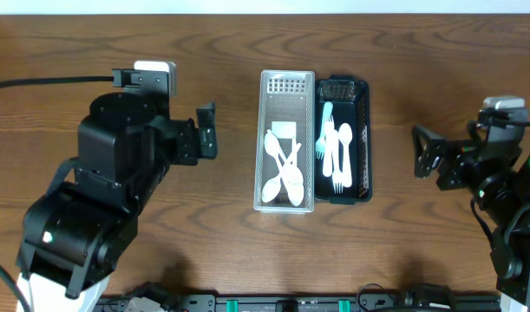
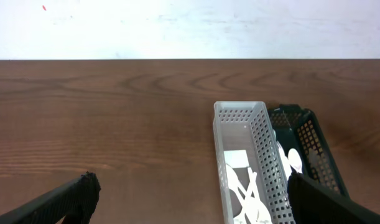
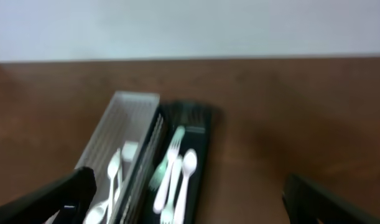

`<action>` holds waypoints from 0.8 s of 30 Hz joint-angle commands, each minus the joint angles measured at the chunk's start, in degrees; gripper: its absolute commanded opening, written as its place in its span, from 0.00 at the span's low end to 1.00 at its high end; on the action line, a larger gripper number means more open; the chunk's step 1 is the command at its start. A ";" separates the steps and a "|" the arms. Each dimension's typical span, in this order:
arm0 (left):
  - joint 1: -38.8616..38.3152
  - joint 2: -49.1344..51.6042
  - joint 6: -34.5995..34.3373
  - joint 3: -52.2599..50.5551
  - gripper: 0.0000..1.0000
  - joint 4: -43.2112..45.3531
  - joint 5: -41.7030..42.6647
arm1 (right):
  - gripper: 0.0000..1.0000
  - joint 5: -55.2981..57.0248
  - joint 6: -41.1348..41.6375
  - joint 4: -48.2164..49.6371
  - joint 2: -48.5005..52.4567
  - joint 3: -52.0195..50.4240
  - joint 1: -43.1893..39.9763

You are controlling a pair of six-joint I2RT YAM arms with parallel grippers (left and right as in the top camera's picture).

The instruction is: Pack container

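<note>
A white perforated container stands at the table's middle with several white spoons in it. A dark green container sits against its right side and holds white and pale green forks and a spoon. My left gripper is open and empty, left of the white container. My right gripper is open and empty, right of the dark container. Both containers show in the left wrist view and, blurred, in the right wrist view.
The wooden table stretches all round the containers. A pale wall rises behind the table's far edge. Black cables run off the left arm at the upper left.
</note>
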 commanded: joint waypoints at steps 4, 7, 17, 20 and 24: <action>3.58 -11.26 0.76 -6.56 0.98 -0.87 -0.81 | 0.99 -0.61 -0.46 -7.02 -0.07 0.35 0.46; 8.87 -17.14 -1.14 -11.45 0.99 0.15 -0.20 | 0.99 -0.61 -0.46 -10.27 -0.04 0.35 0.46; 22.91 -35.93 -1.16 -36.81 0.98 21.70 -0.28 | 0.99 -0.59 -0.46 -14.25 -0.04 0.35 0.46; 23.17 -41.55 -1.18 -45.31 0.98 26.27 -0.26 | 0.99 -0.59 -0.46 -14.25 -0.04 0.35 0.46; 23.17 -47.23 -1.20 -55.12 0.98 30.56 -0.24 | 0.99 -0.59 -0.46 -14.25 -0.04 0.35 0.46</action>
